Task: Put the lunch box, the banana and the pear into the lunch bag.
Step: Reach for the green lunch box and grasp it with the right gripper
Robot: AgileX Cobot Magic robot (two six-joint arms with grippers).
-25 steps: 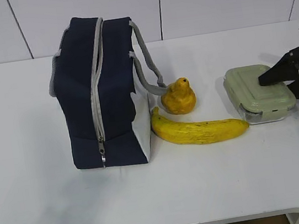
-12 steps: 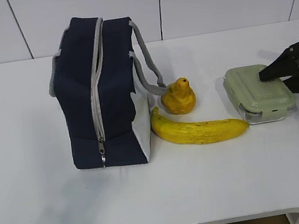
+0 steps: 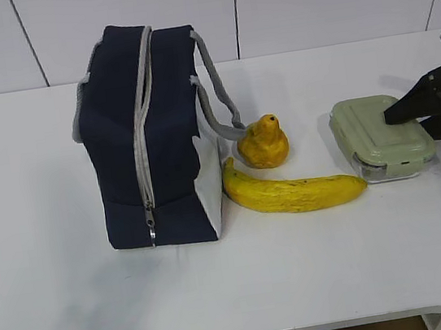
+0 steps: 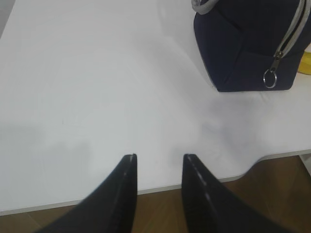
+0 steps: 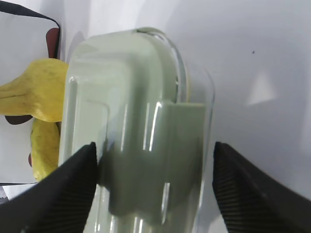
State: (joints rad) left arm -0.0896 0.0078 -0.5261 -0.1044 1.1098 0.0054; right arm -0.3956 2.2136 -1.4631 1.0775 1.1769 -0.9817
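The navy lunch bag (image 3: 150,134) stands at the left with its grey zipper closed. The pear (image 3: 263,142) sits by the bag's white side, and the banana (image 3: 294,191) lies in front of it. The lunch box (image 3: 381,136) with its pale green lid lies to the right. My right gripper (image 3: 409,124) is open, its jaws astride the box's right end (image 5: 141,131); the gripper also shows in the right wrist view (image 5: 154,148). My left gripper (image 4: 159,158) is open and empty over the table's front edge, with the bag (image 4: 248,43) ahead to its right.
The white table (image 3: 67,301) has a front edge that curves in at the left. The zipper's ring pull (image 4: 270,77) hangs low on the bag's near side. Yellow fruit (image 5: 41,92) shows left of the box in the right wrist view.
My right gripper has held still at the lunch box. The bag, pear, banana and lunch box have not moved.
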